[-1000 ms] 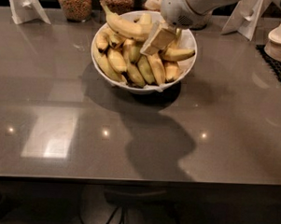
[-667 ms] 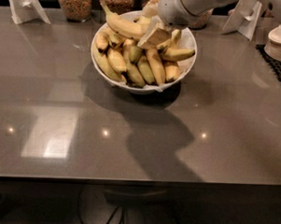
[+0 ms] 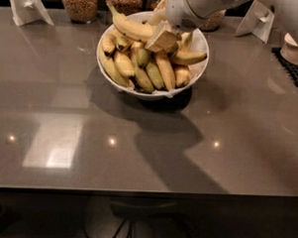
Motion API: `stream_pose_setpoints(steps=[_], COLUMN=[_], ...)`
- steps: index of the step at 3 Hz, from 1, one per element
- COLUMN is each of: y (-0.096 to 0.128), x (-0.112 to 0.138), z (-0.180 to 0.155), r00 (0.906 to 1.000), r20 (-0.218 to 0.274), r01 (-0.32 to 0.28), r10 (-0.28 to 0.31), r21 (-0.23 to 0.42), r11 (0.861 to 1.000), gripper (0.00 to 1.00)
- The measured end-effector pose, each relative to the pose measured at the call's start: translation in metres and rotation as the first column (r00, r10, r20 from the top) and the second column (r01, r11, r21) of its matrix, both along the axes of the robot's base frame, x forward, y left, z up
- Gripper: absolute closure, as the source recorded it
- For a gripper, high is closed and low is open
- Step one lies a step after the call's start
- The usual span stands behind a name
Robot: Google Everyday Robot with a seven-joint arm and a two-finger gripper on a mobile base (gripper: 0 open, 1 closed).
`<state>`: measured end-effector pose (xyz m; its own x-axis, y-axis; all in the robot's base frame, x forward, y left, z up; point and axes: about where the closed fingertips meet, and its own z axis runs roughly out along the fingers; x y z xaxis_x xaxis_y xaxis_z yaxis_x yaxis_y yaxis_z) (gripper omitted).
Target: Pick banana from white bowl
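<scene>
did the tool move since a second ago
Yes. The tool has shifted slightly left over the white bowl, closer to the banana lying on top of the pile. The bowl has stayed in place.

Your arm [image 3: 198, 8] comes in from the top right of the view, its bulky white end angled down and to the left. Your gripper [image 3: 161, 37] sits at the top centre, its tan tip the lowest part, pointing down-left.
</scene>
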<state>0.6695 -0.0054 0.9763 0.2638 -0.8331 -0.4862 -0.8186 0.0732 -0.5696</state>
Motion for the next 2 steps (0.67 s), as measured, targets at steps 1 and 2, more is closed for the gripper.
stream_pose_setpoints(steps=[1,2], y=[-0.0001,-0.0005], x=[0.0014,-0.0023], z=[-0.0013,0.0007], r00=[1.0000,1.0000], r20=[-0.003,-0.003], r01=[0.001,0.002], r10=[-0.001,-0.002], r21=[-0.003,-0.004], r11=[1.000,1.000], gripper=[0.73,0.96])
